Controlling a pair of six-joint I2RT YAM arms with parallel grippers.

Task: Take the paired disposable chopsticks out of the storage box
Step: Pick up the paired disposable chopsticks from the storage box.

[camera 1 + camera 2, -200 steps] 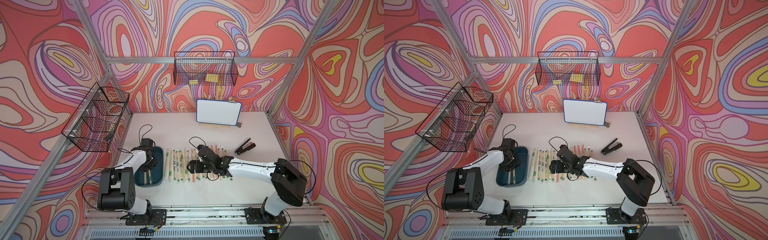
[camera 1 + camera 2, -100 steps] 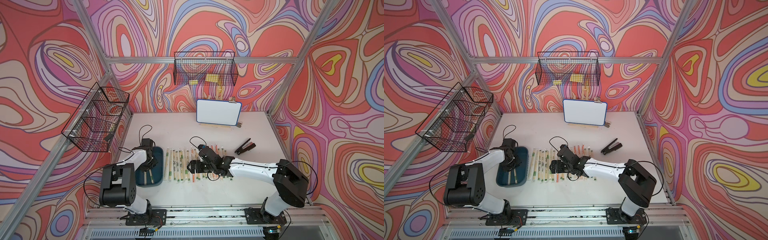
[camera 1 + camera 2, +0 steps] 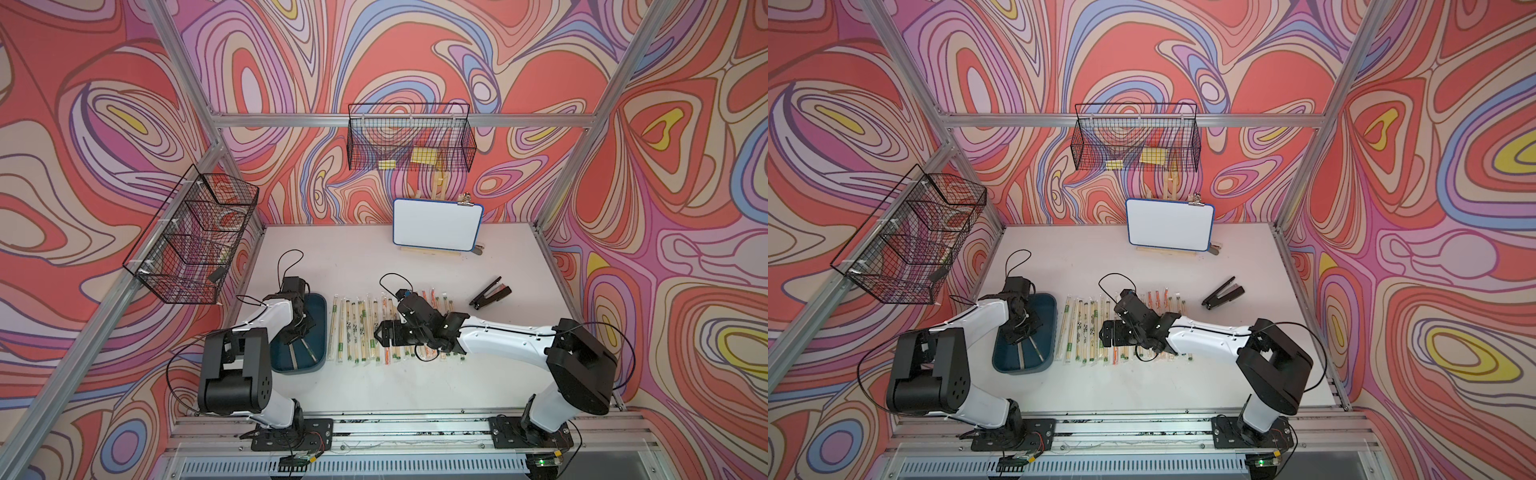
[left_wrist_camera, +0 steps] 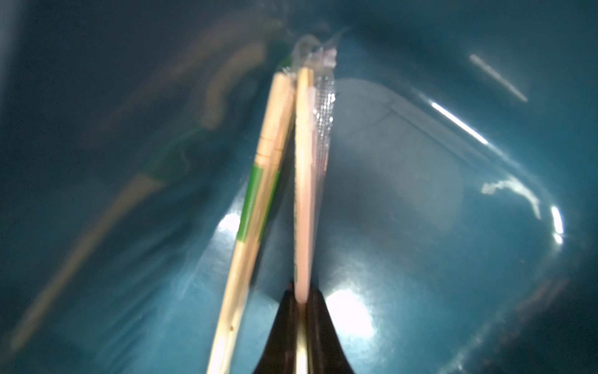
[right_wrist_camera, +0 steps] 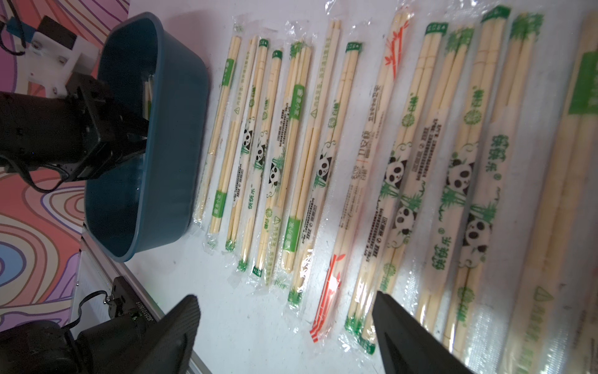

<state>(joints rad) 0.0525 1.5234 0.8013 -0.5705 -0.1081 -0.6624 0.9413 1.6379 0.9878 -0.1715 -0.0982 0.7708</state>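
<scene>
The teal storage box [image 3: 320, 303] [image 3: 1047, 307] sits at the table's left. My left gripper [image 3: 297, 336] [image 3: 1017, 337] reaches down inside it. In the left wrist view my left gripper [image 4: 302, 311] is shut on a pale sleeved pair of disposable chopsticks [image 4: 304, 194]. A second pair with a green band [image 4: 255, 200] lies beside it on the box floor. Several chopstick pairs [image 3: 357, 328] [image 5: 323, 145] lie in a row on the table right of the box. My right gripper [image 3: 380, 334] [image 5: 284, 301] hovers open over that row, holding nothing.
A black stapler-like tool [image 3: 490, 293] lies at the right of the table. A small whiteboard [image 3: 436, 224] stands at the back. Wire baskets hang on the back wall [image 3: 409, 141] and on the left wall [image 3: 195, 237].
My left gripper has closed on a chopstick pair inside the box. The right arm has stayed still, its gripper still open.
</scene>
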